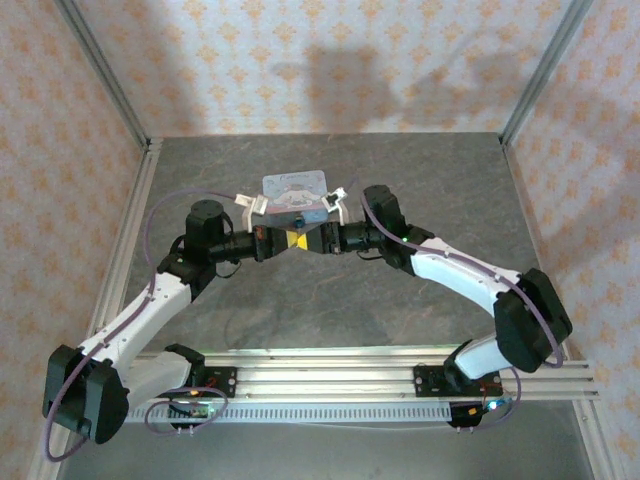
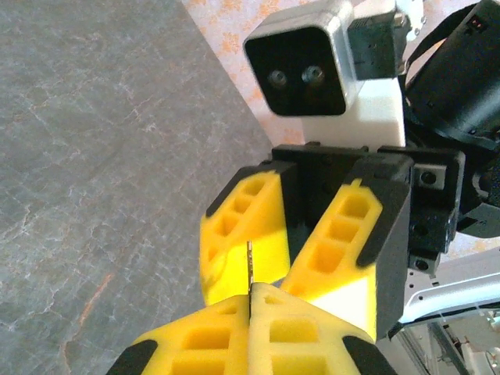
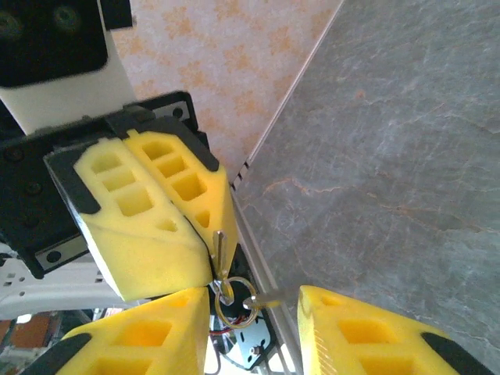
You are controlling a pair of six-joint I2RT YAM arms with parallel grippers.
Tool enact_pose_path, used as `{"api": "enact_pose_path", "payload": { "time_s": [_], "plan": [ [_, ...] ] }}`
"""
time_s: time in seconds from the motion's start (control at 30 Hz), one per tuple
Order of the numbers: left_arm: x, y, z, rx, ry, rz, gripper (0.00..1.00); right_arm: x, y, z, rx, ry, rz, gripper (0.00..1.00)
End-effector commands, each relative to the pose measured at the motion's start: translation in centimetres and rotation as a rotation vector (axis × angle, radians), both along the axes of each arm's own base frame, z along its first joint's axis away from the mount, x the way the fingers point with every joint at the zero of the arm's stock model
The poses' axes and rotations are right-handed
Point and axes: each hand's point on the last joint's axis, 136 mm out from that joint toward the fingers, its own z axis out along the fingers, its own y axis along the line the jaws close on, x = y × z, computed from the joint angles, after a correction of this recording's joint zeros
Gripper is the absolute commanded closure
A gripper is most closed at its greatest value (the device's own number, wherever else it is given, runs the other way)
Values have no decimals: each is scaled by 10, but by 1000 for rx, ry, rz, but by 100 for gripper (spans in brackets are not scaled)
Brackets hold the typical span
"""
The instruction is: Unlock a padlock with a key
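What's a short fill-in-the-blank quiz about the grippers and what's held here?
1. The left gripper is shut on a thin metal ___.
2. The right gripper has its jaws standing ___.
3. A small ___ is looped through that metal thing's end.
4. Beyond both grippers lies a light-blue ___.
Missing words: key, open, ring, tin.

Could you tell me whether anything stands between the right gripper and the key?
Nothing visible does. The key juts from the tip of the shut left gripper, and its ring hangs in the gap of the open right gripper, so no other thing lies between them.
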Motion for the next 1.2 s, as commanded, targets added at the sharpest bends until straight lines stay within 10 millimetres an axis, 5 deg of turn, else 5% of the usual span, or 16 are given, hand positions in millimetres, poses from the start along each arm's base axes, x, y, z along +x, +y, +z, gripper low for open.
{"api": "enact_pose_path", "payload": {
  "time_s": [0.0,0.17,0.37,0.77,1.0,1.17],
  "plan": [
    [-11,-2,5,61,-51,-60,100,12,-17,40,48,-97,-69,63],
    [-24,-4,13,115,-93,-150,100,9,-30,58,45,-130,-78,52],
    [-32,-9,28,100,-112,-233,100,-7,-21,62,68,-105,23,46],
    [-45,-13,40,72,-119,-311,100,-29,-5,56,63,-91,129,45],
    [-46,-13,39,69,-111,-319,100,-33,5,52,72,-63,168,54],
    [-44,-14,37,69,-99,-318,100,-34,8,52,79,-62,176,78]
  ]
}}
